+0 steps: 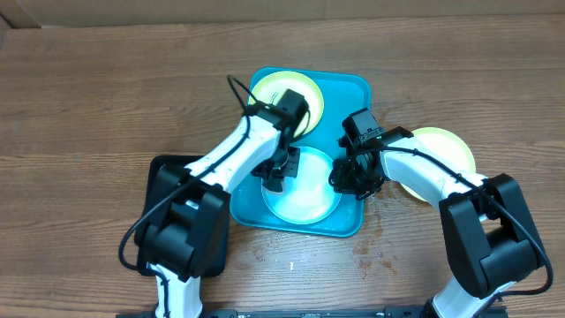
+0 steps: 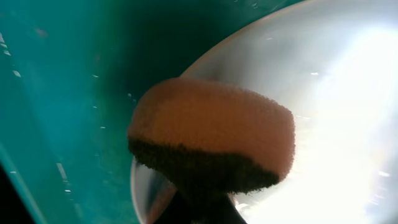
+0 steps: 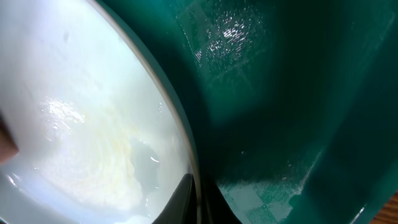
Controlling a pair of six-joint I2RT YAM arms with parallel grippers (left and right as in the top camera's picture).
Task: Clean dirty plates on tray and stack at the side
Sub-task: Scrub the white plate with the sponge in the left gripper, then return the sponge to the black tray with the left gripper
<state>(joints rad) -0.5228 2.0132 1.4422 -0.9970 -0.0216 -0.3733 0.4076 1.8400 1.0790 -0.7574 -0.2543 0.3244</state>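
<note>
The turquoise tray (image 1: 353,88) lies mid-table. A light blue rimmed plate (image 1: 309,203) lies in its near half, wet and white inside. My left gripper (image 1: 281,168) is shut on an orange sponge with a dark scouring side (image 2: 211,134) and presses it on that plate's left part (image 2: 336,93). My right gripper (image 1: 355,177) is shut on the plate's right rim (image 3: 81,112), one finger on each side of the edge (image 3: 200,202). A yellow-green rimmed plate (image 1: 275,88) lies in the tray's far half. A second yellow-green plate (image 1: 441,146) lies on the table to the right of the tray.
A black rectangular tray (image 1: 163,177) lies to the left of the turquoise tray, under my left arm. The tray floor (image 3: 298,93) is wet beside the plate. Wooden table (image 1: 88,88) surrounds everything.
</note>
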